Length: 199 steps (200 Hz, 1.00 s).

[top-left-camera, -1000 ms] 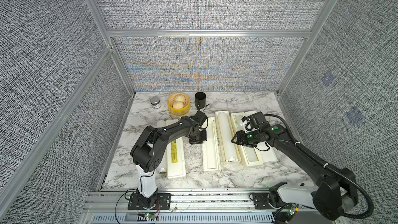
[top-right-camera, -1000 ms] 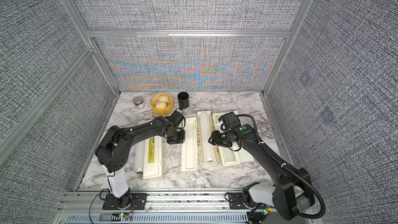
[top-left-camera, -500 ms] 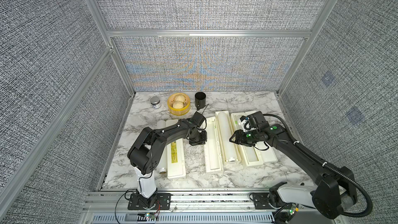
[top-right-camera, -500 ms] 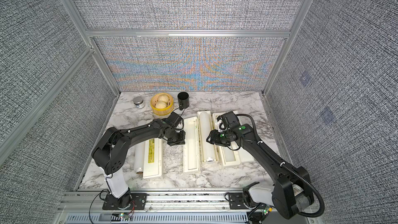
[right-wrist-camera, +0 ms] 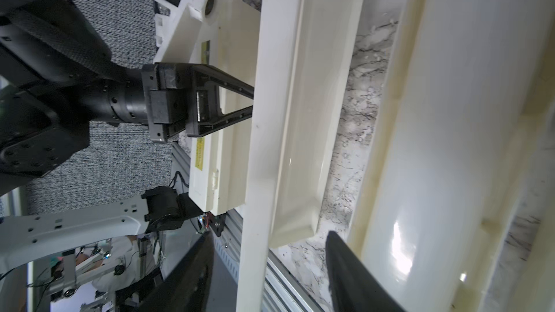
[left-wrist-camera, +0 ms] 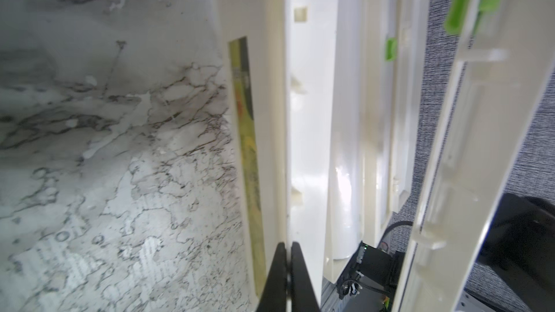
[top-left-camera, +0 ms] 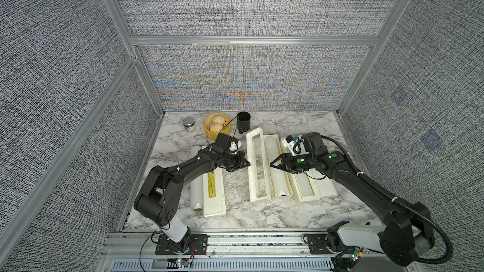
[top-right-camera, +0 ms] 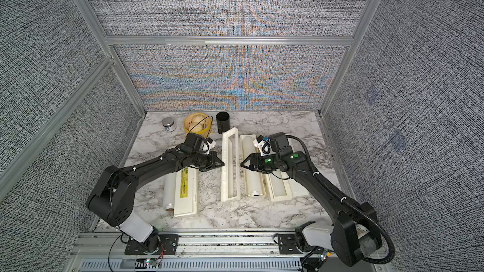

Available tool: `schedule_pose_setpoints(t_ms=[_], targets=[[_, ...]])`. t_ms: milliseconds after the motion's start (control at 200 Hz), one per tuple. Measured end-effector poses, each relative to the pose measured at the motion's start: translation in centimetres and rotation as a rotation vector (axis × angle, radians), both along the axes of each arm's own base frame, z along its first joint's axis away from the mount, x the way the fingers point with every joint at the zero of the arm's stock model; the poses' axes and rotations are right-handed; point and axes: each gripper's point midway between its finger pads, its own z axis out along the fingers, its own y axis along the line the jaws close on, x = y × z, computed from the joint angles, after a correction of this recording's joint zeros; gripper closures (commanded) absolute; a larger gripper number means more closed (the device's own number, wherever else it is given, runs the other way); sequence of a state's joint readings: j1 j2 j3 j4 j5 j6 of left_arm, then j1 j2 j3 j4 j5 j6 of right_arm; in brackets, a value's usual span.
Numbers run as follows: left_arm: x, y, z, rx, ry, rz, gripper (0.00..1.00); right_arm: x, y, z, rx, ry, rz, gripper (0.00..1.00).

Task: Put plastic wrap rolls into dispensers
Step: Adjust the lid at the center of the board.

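Holding up the loose lid (top-left-camera: 253, 179) beside the middle dispenser (top-left-camera: 282, 197) by its rim with the left pincer (top-left-camera: 246, 164), clamped shut on it. Hovering with the right pincer (top-left-camera: 273, 164), spread wide and holding nothing, just over the plastic wrap roll (top-left-camera: 277, 187) lying in that dispenser's trough. Leaving a second roll (top-left-camera: 196, 192) loose on the tabletop (top-left-camera: 235, 215), right against the closed left dispenser (top-left-camera: 213, 197). Unable to tell what the right dispenser (top-left-camera: 309, 198) holds.

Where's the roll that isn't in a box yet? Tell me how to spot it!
On the marble table, find the closed dispenser with the yellow label, under the left arm. The loose roll lies flat on the table along its left side. Unlike the roll in the open middle dispenser, it sits in no box, brown core showing at its near end.
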<state>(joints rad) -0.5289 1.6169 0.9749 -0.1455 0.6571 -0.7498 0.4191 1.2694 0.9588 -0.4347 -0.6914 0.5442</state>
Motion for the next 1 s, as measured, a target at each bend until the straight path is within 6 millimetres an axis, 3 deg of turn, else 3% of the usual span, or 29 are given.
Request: schedule_pose_setpoints(t_ms=[475,651,926,996], targets=[[1.6,-2.4,7.2,-0.486,-0.024,-0.003,1.00,-0.8,3.6,6.8,0.364,-0.078,0.170,0.40],[1.6,-2.7,10.3,-0.590,-0.072,-0.038,1.00,-1.0,4.6,8.0,0.443,-0.070,0.223,0.60],[1.4,-2.7,10.6,-0.622,-0.059,-0.041,1.00,-1.3,6.0,9.7,0.532,-0.046,0.277,0.74],[1.5,-2.8,10.6,-0.624,-0.060,-0.042,0.92,-1.3,6.0,9.9,0.542,-0.037,0.274,0.76]])
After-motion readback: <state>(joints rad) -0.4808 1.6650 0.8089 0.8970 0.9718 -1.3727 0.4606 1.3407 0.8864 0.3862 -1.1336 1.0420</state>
